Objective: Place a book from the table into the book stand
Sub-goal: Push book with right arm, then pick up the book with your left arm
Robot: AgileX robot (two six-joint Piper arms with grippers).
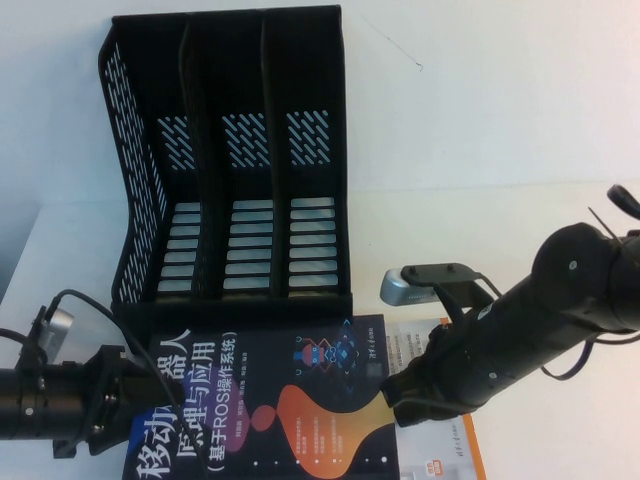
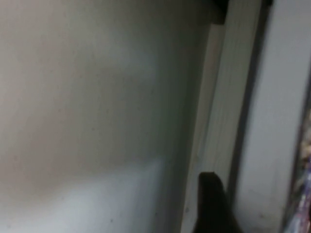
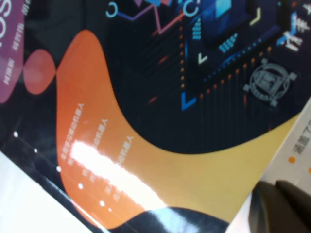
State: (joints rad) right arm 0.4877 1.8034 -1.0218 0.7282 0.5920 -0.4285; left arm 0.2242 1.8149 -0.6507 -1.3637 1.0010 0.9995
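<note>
The book (image 1: 270, 410) lies flat on the table (image 1: 500, 130) at the front, dark cover up with white title and an orange blob. The book stand (image 1: 230, 150) stands empty just behind it, slots facing the book. My left gripper (image 1: 122, 405) sits low at the book's left edge; the left wrist view shows the pale page edge (image 2: 221, 111) close up. My right gripper (image 1: 398, 398) rests at the book's right edge, shut, with nothing in it. In the right wrist view its dark fingers (image 3: 279, 204) lie together beside the glossy cover (image 3: 146, 97).
A white book with an orange border (image 1: 455, 440) lies under the dark book's right side, and its white cover (image 3: 296, 145) shows beside my right gripper. The stand's front lip almost touches the dark book's far edge. Bare table lies to the right of the stand.
</note>
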